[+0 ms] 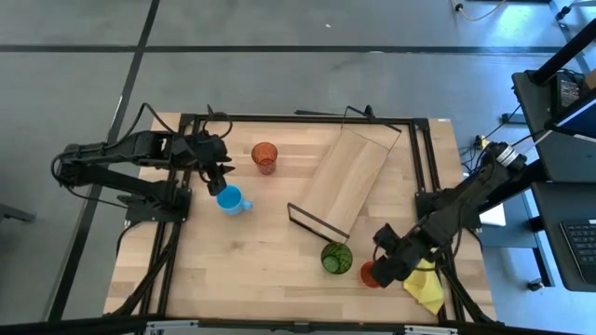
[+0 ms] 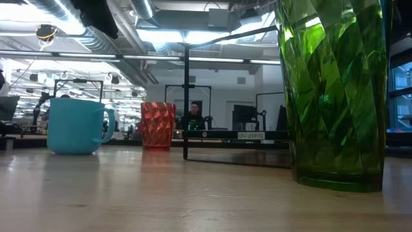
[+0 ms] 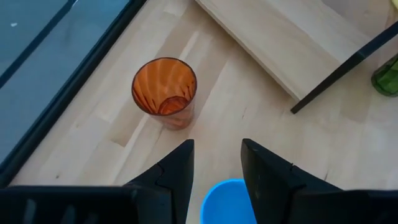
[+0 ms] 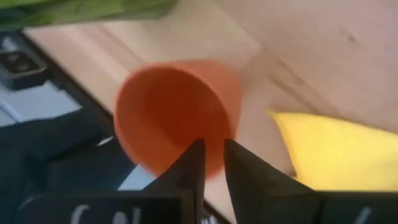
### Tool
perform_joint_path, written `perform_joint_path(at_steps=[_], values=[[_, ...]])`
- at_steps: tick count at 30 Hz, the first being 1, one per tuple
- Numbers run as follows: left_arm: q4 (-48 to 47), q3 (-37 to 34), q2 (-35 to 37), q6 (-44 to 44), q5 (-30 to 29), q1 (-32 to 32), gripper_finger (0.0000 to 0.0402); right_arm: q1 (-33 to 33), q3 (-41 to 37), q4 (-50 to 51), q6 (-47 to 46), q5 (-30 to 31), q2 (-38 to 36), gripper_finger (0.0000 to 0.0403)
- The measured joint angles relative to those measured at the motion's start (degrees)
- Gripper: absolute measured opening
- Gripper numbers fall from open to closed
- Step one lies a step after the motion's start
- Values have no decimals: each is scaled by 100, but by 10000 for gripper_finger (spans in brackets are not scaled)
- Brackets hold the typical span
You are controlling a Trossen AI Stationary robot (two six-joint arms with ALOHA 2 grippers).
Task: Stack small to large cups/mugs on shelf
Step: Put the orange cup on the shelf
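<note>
A light-blue mug (image 1: 230, 198) stands on the table's left half, with an orange translucent tumbler (image 1: 264, 156) upright behind it. The light-wood shelf (image 1: 349, 181) lies slantwise at the table's middle. A green tumbler (image 1: 336, 258) stands near the front edge and fills the low view's right (image 2: 335, 96). My left gripper (image 3: 217, 144) is open well above the mug's rim (image 3: 227, 202), apart from it. My right gripper (image 1: 384, 268) is part open above a small red-orange cup (image 4: 177, 115) right of the green tumbler. My right gripper does not hold the small red-orange cup. The fingers come slanting down from the table's right. The cup is upright, its mouth toward the wrist camera. I cannot tell whether its base is on the table.
A yellow cloth (image 1: 426, 288) lies at the front right corner beside the red-orange cup, and also shows in the right wrist view (image 4: 336, 149). The black table frame (image 1: 424, 167) runs along the table's edges. Bare wood lies at the front left (image 1: 233, 270).
</note>
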State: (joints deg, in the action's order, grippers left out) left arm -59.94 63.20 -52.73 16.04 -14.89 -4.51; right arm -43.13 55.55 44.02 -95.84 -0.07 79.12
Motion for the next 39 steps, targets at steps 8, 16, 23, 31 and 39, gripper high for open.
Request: perform_joint_path(at_steps=[8, 16, 23, 31, 39], values=[[0, 0, 0, -22, 210, -135, 128, 2, 0, -144, -47, 316, 231, 62], [0, 0, 0, -22, 214, -138, 128, 23, 0, -427, -144, 480, -109, 62], [7, 0, -2, -14, 212, -138, 128, 117, 2, -299, -139, 1062, -628, 79], [9, 0, -2, 72, 194, -138, 128, 114, 2, 583, -60, 440, -627, 117], [7, 0, -2, 143, 143, -138, 128, 54, 2, 502, 50, 345, -572, 122]])
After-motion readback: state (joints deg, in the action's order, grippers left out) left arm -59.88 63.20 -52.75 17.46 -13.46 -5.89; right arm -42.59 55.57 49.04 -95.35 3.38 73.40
